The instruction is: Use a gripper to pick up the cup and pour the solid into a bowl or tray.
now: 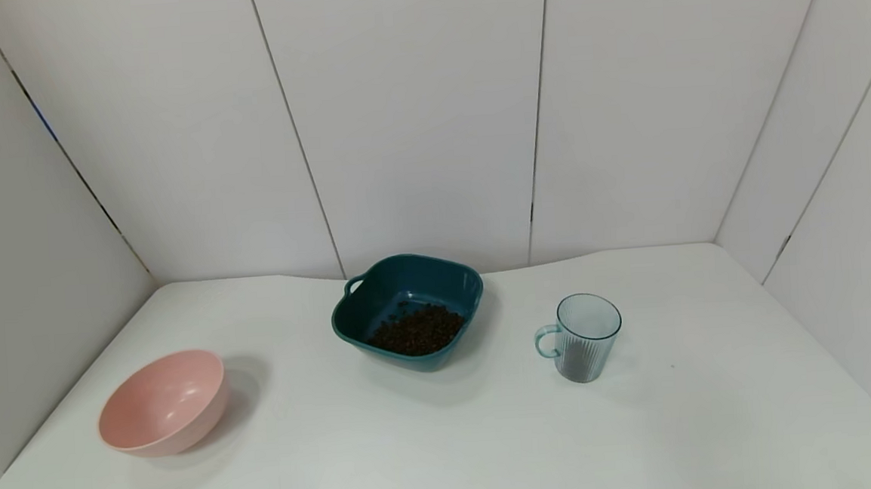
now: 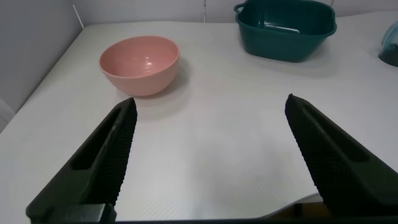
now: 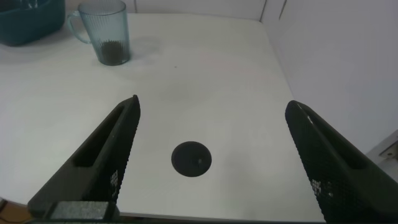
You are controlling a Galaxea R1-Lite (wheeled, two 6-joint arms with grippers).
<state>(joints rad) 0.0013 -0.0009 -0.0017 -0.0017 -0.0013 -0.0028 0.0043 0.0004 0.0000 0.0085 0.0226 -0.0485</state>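
Note:
The light-blue ribbed cup stands upright on the white table, right of the dark teal basin, its handle toward the basin. A heap of dark brown granules lies in the basin. A dark patch shows at the cup's bottom in the right wrist view. Neither gripper shows in the head view. My right gripper is open and empty over the table's near right part, well short of the cup. My left gripper is open and empty over the near left part.
A round pink bowl sits empty at the left, also seen in the left wrist view. A black round spot marks the table below my right gripper. White panel walls close the back and sides.

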